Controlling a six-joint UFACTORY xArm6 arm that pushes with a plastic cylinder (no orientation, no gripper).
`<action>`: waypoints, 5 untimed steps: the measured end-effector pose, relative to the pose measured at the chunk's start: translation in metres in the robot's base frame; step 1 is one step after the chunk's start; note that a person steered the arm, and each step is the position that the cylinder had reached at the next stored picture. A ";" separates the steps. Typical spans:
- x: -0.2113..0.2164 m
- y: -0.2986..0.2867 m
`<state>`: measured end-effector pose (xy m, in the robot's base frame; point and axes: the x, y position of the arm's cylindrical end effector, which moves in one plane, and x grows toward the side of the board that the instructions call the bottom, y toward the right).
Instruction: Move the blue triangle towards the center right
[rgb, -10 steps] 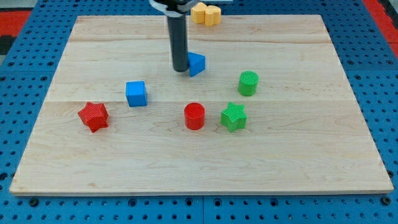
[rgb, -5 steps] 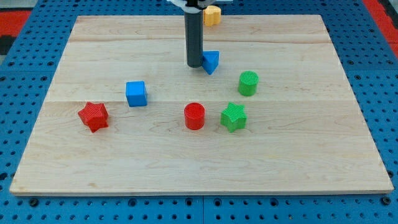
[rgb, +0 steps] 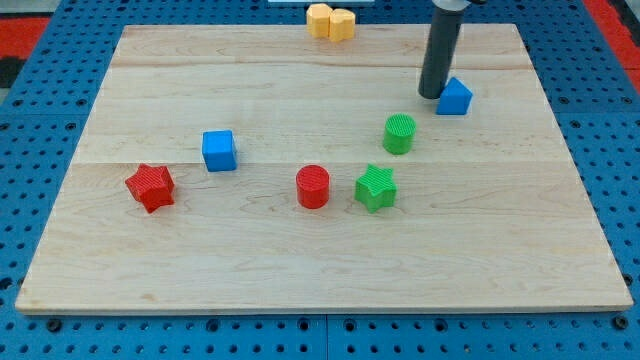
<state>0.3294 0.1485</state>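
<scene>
The blue triangle (rgb: 455, 96) lies on the wooden board (rgb: 320, 250) at the upper right. My tip (rgb: 431, 95) is right against its left side, touching it. The dark rod rises straight up out of the view's top. The green cylinder (rgb: 400, 133) stands a little below and to the left of the tip.
A green star (rgb: 376, 187) and a red cylinder (rgb: 313, 187) sit side by side near the middle. A blue cube (rgb: 218, 150) and a red star (rgb: 151, 186) lie at the left. Two yellow-orange blocks (rgb: 331, 21) sit at the board's top edge.
My tip has swept to the right, pushing the blue triangle from the upper middle to the upper right of the board. The other blocks have not moved.
</scene>
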 end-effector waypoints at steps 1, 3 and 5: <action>0.004 0.026; 0.008 0.058; 0.008 0.078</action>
